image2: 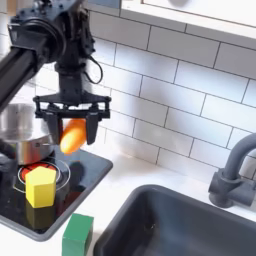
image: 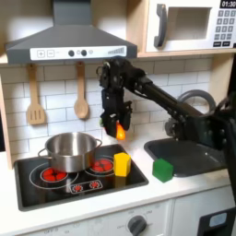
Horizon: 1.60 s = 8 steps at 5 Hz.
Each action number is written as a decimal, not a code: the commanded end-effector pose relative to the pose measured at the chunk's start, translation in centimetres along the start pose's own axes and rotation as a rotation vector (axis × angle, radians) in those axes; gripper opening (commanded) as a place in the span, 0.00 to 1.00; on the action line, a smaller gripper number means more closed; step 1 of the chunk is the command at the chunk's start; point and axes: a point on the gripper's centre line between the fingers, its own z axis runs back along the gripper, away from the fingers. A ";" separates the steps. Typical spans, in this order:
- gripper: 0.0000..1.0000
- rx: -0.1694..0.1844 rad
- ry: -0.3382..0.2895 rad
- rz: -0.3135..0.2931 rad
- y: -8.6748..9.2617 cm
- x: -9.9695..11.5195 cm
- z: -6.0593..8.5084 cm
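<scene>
Orange carrot [image2: 72, 135] — clamped between the tool's [image2: 71, 132] closed fingers — hangs above the stove [image2: 70, 190], near the yellow block [image2: 40, 186].

The arm [image: 157, 92] is matte black throughout, built of boxy jointed segments, ending in a black tool [image2: 72, 118] with two slim flat fingers

shiny metal pot [image: 70, 147] – glossy black stove [image: 55, 184] – smooth plastic orange piece [image2: 72, 135].

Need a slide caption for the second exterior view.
Gripper holds an orange object above the stovetop, near a yellow block and pot.
</scene>
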 end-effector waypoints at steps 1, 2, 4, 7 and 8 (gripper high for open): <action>0.00 0.008 -0.016 0.004 1.7 0.4 0.3; 0.00 0.005 -0.016 -0.001 2.2 0.3 0.3; 0.00 0.012 -0.014 0.010 3.6 0.5 0.3; 0.00 0.011 -0.079 0.072 4.8 2.5 1.9; 0.00 0.031 -0.061 0.108 5.8 3.4 0.8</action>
